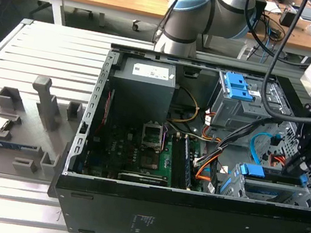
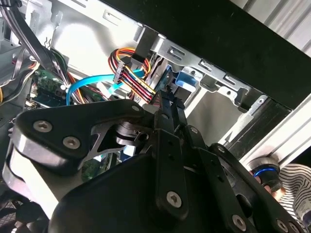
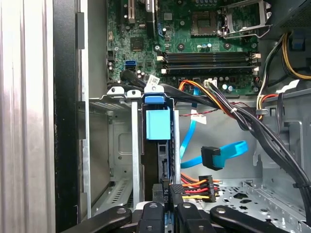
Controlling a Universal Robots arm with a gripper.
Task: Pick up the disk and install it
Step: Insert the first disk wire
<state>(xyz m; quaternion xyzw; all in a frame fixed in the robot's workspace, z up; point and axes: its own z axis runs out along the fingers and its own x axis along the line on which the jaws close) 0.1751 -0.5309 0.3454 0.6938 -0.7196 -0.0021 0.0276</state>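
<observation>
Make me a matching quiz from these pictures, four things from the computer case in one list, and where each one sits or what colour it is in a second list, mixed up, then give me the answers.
Things:
1. the disk
2. flat data cable
3. power supply box
4. memory slots

Descriptions:
A. bright blue, lying loose beside the drive cage
B. grey, at the back corner of the case near the arm's base
C. standing on edge in the drive cage, blue carrier tab showing, with the gripper at its near end
D. long black rows on the green motherboard

Pairs: 1-C, 2-A, 3-B, 4-D
</observation>
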